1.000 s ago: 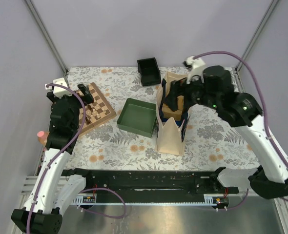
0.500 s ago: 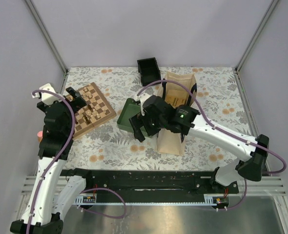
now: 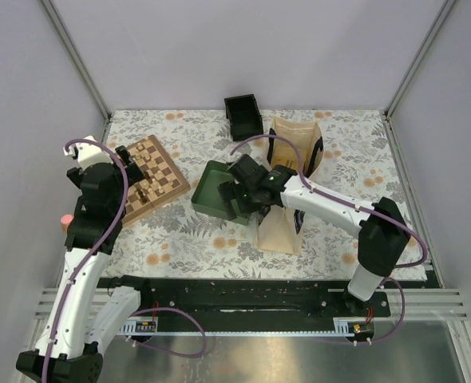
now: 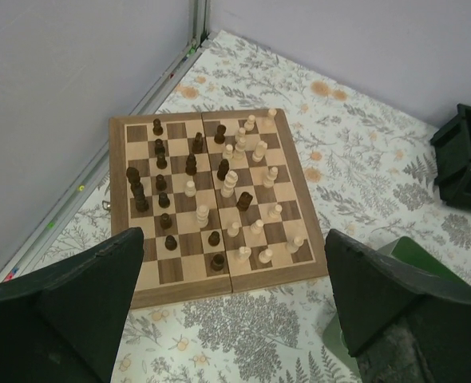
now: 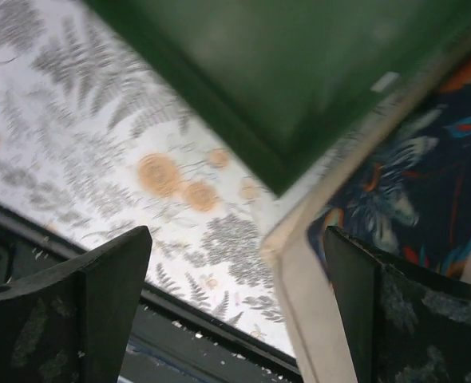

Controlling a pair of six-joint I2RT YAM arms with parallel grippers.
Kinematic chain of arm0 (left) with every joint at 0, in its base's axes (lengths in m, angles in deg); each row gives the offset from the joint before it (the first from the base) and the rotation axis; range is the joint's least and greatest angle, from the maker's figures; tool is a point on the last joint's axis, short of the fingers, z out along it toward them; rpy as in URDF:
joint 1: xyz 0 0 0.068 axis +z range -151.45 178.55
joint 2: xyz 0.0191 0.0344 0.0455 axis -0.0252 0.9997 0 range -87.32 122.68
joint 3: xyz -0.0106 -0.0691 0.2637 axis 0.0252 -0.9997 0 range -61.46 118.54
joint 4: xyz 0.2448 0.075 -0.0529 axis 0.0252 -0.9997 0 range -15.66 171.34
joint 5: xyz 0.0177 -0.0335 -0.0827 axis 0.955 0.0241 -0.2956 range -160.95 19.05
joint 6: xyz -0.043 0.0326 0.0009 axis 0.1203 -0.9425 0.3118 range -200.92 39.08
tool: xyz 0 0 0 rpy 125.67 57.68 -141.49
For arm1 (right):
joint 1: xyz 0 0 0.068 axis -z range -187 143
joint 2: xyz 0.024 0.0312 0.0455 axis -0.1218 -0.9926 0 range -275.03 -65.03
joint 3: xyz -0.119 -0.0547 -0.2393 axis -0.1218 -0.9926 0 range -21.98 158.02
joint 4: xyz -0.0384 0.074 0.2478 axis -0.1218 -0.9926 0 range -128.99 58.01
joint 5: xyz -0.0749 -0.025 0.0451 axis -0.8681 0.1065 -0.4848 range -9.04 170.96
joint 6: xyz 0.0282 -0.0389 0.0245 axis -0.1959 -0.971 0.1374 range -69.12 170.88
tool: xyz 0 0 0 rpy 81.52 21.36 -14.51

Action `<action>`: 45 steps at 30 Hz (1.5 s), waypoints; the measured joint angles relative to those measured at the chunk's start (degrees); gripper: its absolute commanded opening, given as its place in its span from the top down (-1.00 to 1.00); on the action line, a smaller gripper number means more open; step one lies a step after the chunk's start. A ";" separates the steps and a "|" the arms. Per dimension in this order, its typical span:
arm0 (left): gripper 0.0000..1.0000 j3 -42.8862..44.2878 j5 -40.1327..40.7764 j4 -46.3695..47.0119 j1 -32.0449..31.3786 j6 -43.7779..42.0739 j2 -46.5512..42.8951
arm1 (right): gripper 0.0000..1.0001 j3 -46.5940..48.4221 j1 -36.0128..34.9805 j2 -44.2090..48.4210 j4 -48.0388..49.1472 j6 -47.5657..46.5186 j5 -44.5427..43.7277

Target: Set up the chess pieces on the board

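The left gripper (image 4: 231,239) hangs spread wide and empty above the near edge of the board (image 4: 188,292), with nothing between its fingers. Below it the chess pieces (image 4: 229,183) stand on the squares, the dark ones mostly down the left files and the pale ones scattered across the middle and right. They are not lined up in two home rows, so the sorting looks far from done.

The right gripper (image 5: 235,235) is also fully released and holds nothing. It sits low over the corner of the green tray (image 5: 299,72), just beside the paper bag (image 3: 277,227), well apart from the board.

The main risk lies on the left. The pieces are tiny and stand close together in the centre, so wide fingers coming down on one could tip or push its neighbours, or nudge the board across the floral bench (image 3: 355,159). A light piece pinched off-centre could also slip out on the lift. On the right, the arm reaches past the bag and could snag its edge or shove the tray when it swings toward the board.

From the top view the pieces are too small to sort by type. But in the left wrist view they can be seen standing upright. The black box (image 3: 243,116) shows no contents that can be made out, and the inside of the bag is largely hidden.
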State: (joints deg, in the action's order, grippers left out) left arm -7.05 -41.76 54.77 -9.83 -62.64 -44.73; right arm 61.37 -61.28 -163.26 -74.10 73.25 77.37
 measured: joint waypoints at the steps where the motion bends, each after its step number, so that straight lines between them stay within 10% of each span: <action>1: -0.98 0.13 -0.07 -0.46 0.00 -0.28 0.35 | -0.97 -1.22 1.97 0.22 0.68 0.59 -0.26; 10: -0.98 1.66 -1.79 -1.14 0.00 -1.38 2.62 | -0.97 -11.61 18.51 2.97 3.10 -0.81 -0.33; 20: -0.98 2.67 -5.01 -2.51 0.20 -1.77 6.34 | -0.97 -2.62 32.48 -3.80 2.49 -5.29 -1.97; 33: -0.98 2.91 -11.10 -3.80 1.11 -2.78 9.35 | -0.97 -18.25 20.81 6.19 7.02 -1.42 7.37; 45: -0.98 3.76 -30.40 -6.43 1.16 -4.90 21.00 | -0.97 -19.37 30.45 -1.22 8.70 -2.01 -0.52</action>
State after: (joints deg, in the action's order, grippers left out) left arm -3.29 -72.17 48.34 -8.67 -67.54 -23.73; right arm 42.01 -30.83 -164.49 -65.40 71.24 76.84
